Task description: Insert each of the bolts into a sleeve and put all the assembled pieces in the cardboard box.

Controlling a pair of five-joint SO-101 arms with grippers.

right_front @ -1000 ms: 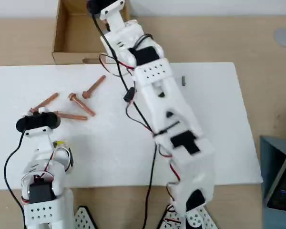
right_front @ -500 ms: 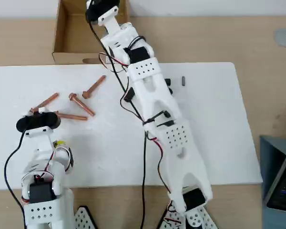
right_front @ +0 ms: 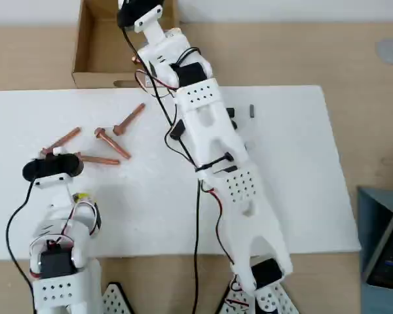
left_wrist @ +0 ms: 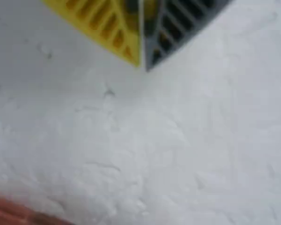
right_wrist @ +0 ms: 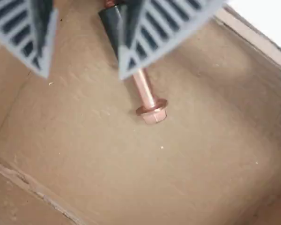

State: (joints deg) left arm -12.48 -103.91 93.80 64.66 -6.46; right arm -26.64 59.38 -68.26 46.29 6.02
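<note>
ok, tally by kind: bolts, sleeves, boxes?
Cardboard box: 1
Sleeved bolt, in it: 1
Bare bolts on the mat: 4
Loose sleeve in clear sight: 1
Total: 7

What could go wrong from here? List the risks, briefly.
1. The open right gripper is just above the bolt lying inside the box; its dark sleeve might slip off if it is knocked.
2. The right arm lies close to a loose sleeve on the mat; pulling back could sweep it away.
3. The shut left gripper sits beside loose bolts and could nudge them.
</note>
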